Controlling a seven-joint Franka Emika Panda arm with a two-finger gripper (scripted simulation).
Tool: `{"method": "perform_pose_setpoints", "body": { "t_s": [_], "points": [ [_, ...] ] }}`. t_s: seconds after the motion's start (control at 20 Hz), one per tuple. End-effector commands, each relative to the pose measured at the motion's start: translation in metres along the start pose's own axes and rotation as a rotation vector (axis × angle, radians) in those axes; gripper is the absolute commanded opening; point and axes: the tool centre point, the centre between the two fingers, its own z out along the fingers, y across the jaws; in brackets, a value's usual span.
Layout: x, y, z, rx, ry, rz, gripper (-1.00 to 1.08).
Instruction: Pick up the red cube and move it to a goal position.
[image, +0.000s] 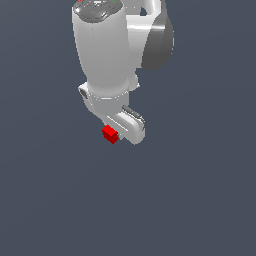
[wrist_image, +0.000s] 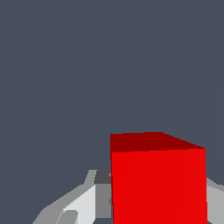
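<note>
Here the red cube (image: 110, 134) sits at the tip of my gripper (image: 119, 133), pressed between my fingers (wrist_image: 85, 203). In the wrist view it fills the near foreground, with pale finger metal showing on either side of it, so I judge the grip closed onto its two opposite faces and no wider than the cube itself. In the exterior view the cube pokes out from the hand toward the exterior view's left, a bright speck much smaller than the white hand behind it.

I cannot tell whether it rests on the surface (image: 200, 200) or is lifted clear, since the grey ground is flat and shows no shadow or edge beneath it. No goal marker shows in either view. Holding it at the very fingertips keeps it visible to my wrist camera, but a shallow hold like that could let it twist or slip while being carried.
</note>
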Motion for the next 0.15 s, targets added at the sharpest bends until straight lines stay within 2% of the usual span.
{"method": "perform_pose_setpoints", "body": {
  "t_s": [0.0, 0.1],
  "points": [
    [0.0005, -0.0003, -0.0007, 0.000, -0.001, -0.001, -1.00],
    [0.0003, -0.0009, 0.0005, 0.000, -0.001, -0.001, -1.00]
  ]
}}
